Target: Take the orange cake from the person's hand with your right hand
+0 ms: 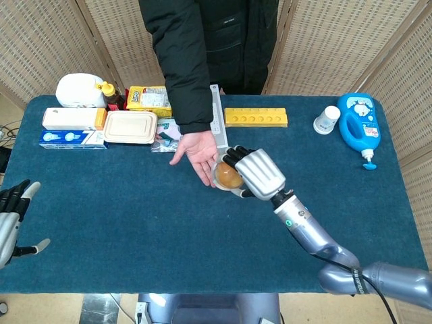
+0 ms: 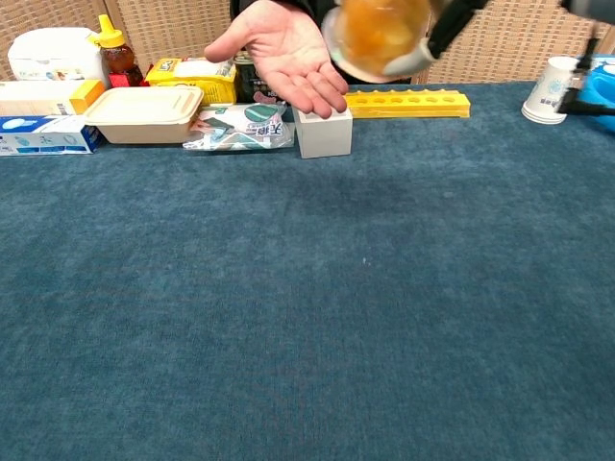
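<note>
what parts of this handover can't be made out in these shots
- Right hand: the chest view cuts it off at the top edge; only blurred fingers show around the orange cake.
- Orange cake: in the head view the fingers show only at its edge, so the grip underneath is hidden.
- Person's hand: open and bare in the chest view; whether it touches the cake in the head view is unclear.
- Left hand: cut by the head view's left edge.
</note>
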Available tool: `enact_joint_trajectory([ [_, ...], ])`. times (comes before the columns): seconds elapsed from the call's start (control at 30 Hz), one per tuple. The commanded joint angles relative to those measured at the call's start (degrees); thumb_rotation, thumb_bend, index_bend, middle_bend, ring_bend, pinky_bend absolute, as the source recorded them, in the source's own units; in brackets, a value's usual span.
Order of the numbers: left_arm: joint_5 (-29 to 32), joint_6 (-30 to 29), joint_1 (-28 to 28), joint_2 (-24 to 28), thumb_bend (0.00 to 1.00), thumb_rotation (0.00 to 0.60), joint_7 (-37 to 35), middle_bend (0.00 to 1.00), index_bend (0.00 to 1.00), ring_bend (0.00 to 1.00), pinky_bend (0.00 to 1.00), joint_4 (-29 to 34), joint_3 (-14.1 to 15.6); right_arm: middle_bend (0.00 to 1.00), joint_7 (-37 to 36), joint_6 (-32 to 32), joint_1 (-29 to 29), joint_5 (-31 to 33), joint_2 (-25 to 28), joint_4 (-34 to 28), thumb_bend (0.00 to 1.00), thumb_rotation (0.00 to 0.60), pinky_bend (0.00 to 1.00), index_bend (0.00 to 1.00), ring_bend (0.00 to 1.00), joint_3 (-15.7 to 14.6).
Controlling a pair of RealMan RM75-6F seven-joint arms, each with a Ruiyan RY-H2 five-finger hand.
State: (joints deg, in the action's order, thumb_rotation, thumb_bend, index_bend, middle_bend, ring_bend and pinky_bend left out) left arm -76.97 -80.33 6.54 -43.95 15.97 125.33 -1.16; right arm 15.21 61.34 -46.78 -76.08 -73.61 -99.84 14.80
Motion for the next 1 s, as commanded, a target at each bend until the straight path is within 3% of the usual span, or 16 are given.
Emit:
enact_joint_trajectory([
  [0.03, -0.36, -0.11, -0.11, 0.09, 0.02, 0.6, -0.16, 0.0, 0.0, 0.0, 0.01, 0.07, 0.13, 0.48, -0.66, 0.86, 2.33, -0.94, 2.02, -0.61, 0.4, 0.6, 0.62, 0.52, 0.44, -2.28],
  [0.27, -1.91, -0.67, -0.68, 0.21, 0.02, 0.6, -0.3, 0.0, 0.0, 0.0, 0.01, 0.23, 0.74, 0.48, -6.12, -3.02, 4.72, 0.38, -1.99, 9.1, 0.41, 0.6, 0.62, 0.5, 0.44, -7.22],
  [0.5, -2.83, -0.65, -0.87, -0.16, 0.02, 0.6, 0.51, 0.0, 0.0, 0.0, 0.01, 0.25, 1.24, 0.48, -9.85, -8.56, 3.96, 2.68, -9.32, 20.21, 0.41, 0.6, 0.61, 0.5, 0.43, -8.42],
  [0.6, -2.77, -0.6, -0.85, -0.22, 0.02, 0.6, 0.7, 0.0, 0.0, 0.0, 0.01, 0.27, 1.25, 0.4, -9.72, -10.81, 3.49, 3.17, -10.48, 22.44, 0.39, 0.6, 0.55, 0.44, 0.35, -8.96],
  [0.73, -2.43, -0.56, -0.76, -0.23, 0.02, 0.6, 0.59, 0.0, 0.0, 0.0, 0.01, 0.17, 1.09, 0.16, -9.17, -14.54, 2.96, 4.81, -8.13, 20.18, 0.34, 0.6, 0.31, 0.2, 0.11, -9.4],
  [0.87, -2.13, -0.28, -0.59, -0.16, 0.02, 0.6, 0.56, 0.0, 0.0, 0.0, 0.01, 0.17, 1.0, 0.09, -7.06, -13.45, 3.6, 5.02, -4.89, 16.0, 0.33, 0.6, 0.19, 0.15, 0.04, -9.39],
  [1.0, -2.02, -0.16, -0.51, -0.1, 0.02, 0.6, 0.5, 0.0, 0.0, 0.0, 0.01, 0.21, 0.98, 0.07, -5.7, -10.44, 5.78, 5.05, 0.1, 9.04, 0.33, 0.6, 0.16, 0.13, 0.02, -9.68],
])
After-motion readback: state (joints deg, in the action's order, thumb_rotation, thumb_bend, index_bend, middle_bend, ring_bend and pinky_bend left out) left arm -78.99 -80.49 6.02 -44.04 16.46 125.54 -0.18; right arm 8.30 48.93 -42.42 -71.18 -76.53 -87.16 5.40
